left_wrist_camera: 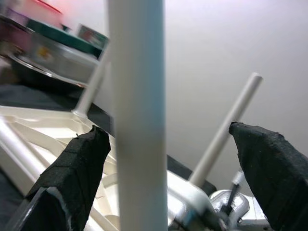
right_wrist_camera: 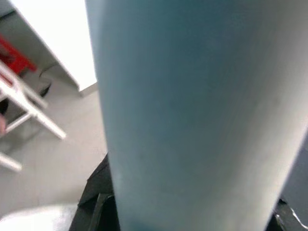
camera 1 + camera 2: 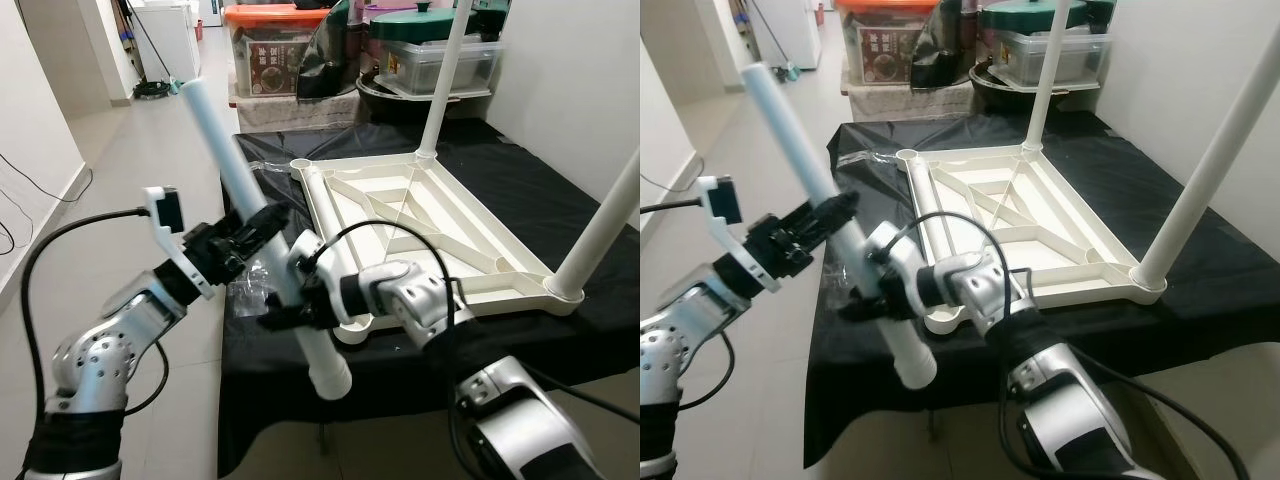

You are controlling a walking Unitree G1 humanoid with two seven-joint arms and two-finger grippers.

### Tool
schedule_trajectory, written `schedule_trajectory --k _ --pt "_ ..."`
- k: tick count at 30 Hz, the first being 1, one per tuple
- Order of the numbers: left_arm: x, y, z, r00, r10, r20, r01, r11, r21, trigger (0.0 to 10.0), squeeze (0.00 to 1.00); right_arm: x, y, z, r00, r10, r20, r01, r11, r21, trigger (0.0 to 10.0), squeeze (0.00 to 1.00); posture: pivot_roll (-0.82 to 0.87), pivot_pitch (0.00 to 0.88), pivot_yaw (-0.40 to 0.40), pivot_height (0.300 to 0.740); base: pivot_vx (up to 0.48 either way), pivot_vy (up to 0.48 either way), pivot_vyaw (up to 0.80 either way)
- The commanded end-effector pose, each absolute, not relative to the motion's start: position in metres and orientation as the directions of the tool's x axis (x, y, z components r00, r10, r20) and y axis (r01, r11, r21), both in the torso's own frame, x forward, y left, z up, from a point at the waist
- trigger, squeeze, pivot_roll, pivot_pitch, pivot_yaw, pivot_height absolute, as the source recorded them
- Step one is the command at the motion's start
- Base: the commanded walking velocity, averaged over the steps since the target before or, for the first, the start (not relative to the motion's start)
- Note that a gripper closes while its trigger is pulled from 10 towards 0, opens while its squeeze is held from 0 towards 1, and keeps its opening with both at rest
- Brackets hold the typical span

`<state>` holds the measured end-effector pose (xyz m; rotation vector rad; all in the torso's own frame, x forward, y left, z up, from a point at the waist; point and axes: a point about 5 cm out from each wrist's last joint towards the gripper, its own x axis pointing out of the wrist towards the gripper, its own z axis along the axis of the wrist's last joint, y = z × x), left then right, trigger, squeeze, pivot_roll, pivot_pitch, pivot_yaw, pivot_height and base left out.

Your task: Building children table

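A loose white table leg (image 3: 225,150) slants up to the left over the front left of the black-covered surface. My right gripper (image 3: 292,302) is shut on its lower part; the right wrist view has the leg (image 2: 192,120) up close. My left gripper (image 3: 248,238) straddles the leg higher up. In the left wrist view its fingers (image 1: 72,178) stand wide apart and open, with the leg (image 1: 137,120) between them. The white tabletop (image 3: 420,215) lies upside down, with one leg (image 3: 445,70) upright at its far corner and another (image 3: 605,220) at its near right corner.
A black cloth (image 3: 540,170) covers the work surface. Crumpled clear plastic (image 3: 255,285) lies near the tabletop's front left corner. Storage boxes (image 3: 275,45) and a lidded container (image 3: 440,55) stand behind. Grey floor (image 3: 120,160) with a black cable runs along the left.
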<state>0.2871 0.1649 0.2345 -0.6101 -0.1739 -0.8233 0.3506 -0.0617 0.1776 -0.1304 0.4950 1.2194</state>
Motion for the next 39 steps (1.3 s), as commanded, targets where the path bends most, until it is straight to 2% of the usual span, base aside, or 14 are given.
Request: schedule_trajectory --k 1,2,3,5,13,16,19,25,28,30,34,37,38,39 --pt "0.284 0.172 0.236 0.703 -0.603 0.378 0.709 0.55 -0.441 10.0 0.0 0.36 -0.069 0.183 0.343 0.841 -0.419 -0.901 0.421 0.108 0.0 0.0 0.01 0.0 0.017 0.74 0.0 0.0 0.0" --pt "0.284 0.172 0.236 0.703 -0.603 0.378 0.709 0.55 -0.441 10.0 0.0 0.36 -0.069 0.183 0.343 0.841 -0.419 -0.901 0.421 0.108 0.0 0.0 0.01 0.0 0.017 0.74 0.0 0.0 0.0" --pt "0.283 0.177 0.233 0.729 -0.575 0.371 0.682 0.568 -0.461 10.0 0.0 0.368 -0.073 0.186 0.418 0.818 -0.396 -0.871 0.484 0.082 0.0 0.0 0.02 0.0 0.017 0.74 0.0 0.0 0.0" --pt "0.283 0.181 0.233 0.751 -0.548 0.368 0.659 0.589 -0.468 10.0 0.0 0.373 -0.076 0.19 0.468 0.808 -0.357 -0.85 0.522 0.067 0.0 0.0 0.03 0.0 0.01 0.74 0.0 0.0 0.0" --pt "0.277 0.192 0.233 0.793 -0.478 0.377 0.609 0.636 -0.475 10.0 0.0 0.387 -0.081 0.206 0.582 0.769 -0.264 -0.788 0.614 0.05 0.0 0.0 0.03 0.0 -0.001 0.74 0.0 0.0 0.0" --pt "0.271 0.194 0.235 0.807 -0.453 0.378 0.59 0.648 -0.483 10.0 0.0 0.398 -0.086 0.233 0.664 0.737 -0.128 -0.725 0.676 0.13 0.0 0.0 0.04 0.0 -0.002 0.74 0.0 0.0 0.0" --pt "0.27 0.194 0.235 0.807 -0.453 0.379 0.59 0.645 -0.486 10.0 0.0 0.4 -0.087 0.243 0.675 0.733 -0.086 -0.715 0.678 0.17 0.0 0.0 0.04 0.0 -0.006 0.74 0.0 0.0 0.0" --pt "0.264 0.189 0.222 0.842 -0.427 0.33 0.54 0.668 -0.512 10.0 0.0 0.4 -0.084 0.289 0.611 0.783 0.115 -0.764 0.546 0.344 0.0 0.0 0.04 0.0 -0.009 0.74 0.0 0.0 0.0" --pt "0.263 0.184 0.216 0.863 -0.409 0.297 0.506 0.704 -0.498 10.0 0.0 0.401 -0.084 0.3 0.623 0.762 0.18 -0.763 0.539 0.357 0.0 0.0 0.04 0.0 -0.01 0.74 0.0 0.0 0.0" --pt "0.263 0.177 0.209 0.907 -0.348 0.235 0.419 0.798 -0.434 10.0 0.0 0.402 -0.084 0.313 0.655 0.7 0.283 -0.745 0.537 0.395 0.0 0.0 0.04 0.0 -0.01 0.74 0.0 0.0 0.0" --pt "0.266 0.176 0.203 0.946 -0.272 0.177 0.319 0.882 -0.346 10.0 0.0 0.402 -0.084 0.314 0.68 0.663 0.314 -0.727 0.551 0.41 0.0 0.0 0.04 0.0 -0.01 0.74 0.0 0.0 0.0" --pt "0.27 0.174 0.192 0.986 -0.125 0.113 0.13 0.991 -0.038 10.0 0.0 0.401 -0.081 0.307 0.732 0.586 0.347 -0.678 0.581 0.45 0.0 0.0 0.05 0.0 -0.012 0.74 0.0 0.0 0.0" --pt "0.27 0.171 0.19 0.986 -0.121 0.118 0.12 0.993 0.021 10.0 0.14 0.401 -0.08 0.304 0.741 0.573 0.349 -0.669 0.588 0.454 0.0 0.0 0.05 0.0 -0.012 0.74 0.0 0.0 0.0" --pt "0.269 0.168 0.189 0.984 -0.131 0.119 0.125 0.991 0.056 10.0 1.0 0.399 -0.079 0.3 0.742 0.573 0.349 -0.668 0.593 0.449 0.0 0.0 0.05 0.0 -0.012 0.74 0.0 0.0 0.0"
